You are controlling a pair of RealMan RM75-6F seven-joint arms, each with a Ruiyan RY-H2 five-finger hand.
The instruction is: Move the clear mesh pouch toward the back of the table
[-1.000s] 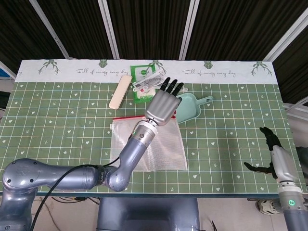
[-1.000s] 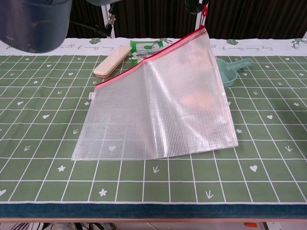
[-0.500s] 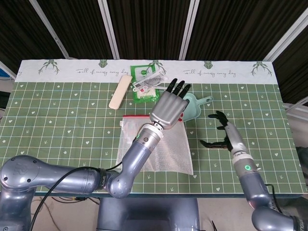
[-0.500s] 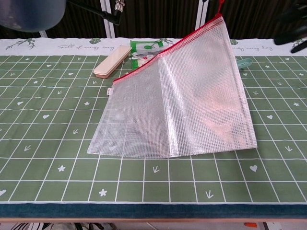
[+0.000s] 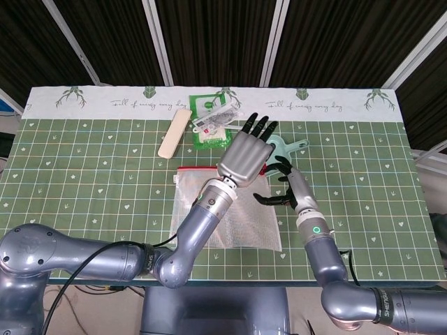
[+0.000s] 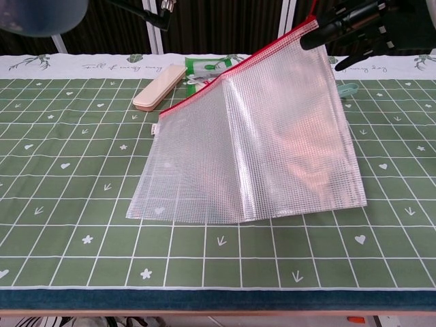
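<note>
A green grid-patterned tablecloth (image 5: 84, 174) with small hearts covers the table, a white deer-printed band runs along its far edge, and dark ribbed panels close off the background.

At frame centre in the head view, the fingers of the left hand (image 5: 243, 155) are seen extended and close together, pointing toward the upper part of the frame; the pinch itself is hidden beneath the palm, but in the chest view the red-zippered corner of the clear mesh pouch (image 6: 259, 146) is lifted toward the top of the frame, so that corner is judged to be held by this hand. The opposite edge of the pouch rests on the cloth at lower centre. The right hand (image 5: 283, 188) is seen just right of the pouch with dark fingers spread and curved, holding nothing; whether it touches the mesh cannot be told.

Beyond the hands, a teal scoop (image 5: 283, 150) lies just behind the left hand, a green wipes packet (image 5: 209, 122) sits at upper centre, and a beige case (image 5: 174, 131) lies to its left.

For the step in hand, the pouch should be held still while the right hand takes hold of its raised corner, with the pinch kept firm. A path clear of the scoop and packet should be chosen so that nothing is pushed along.
</note>
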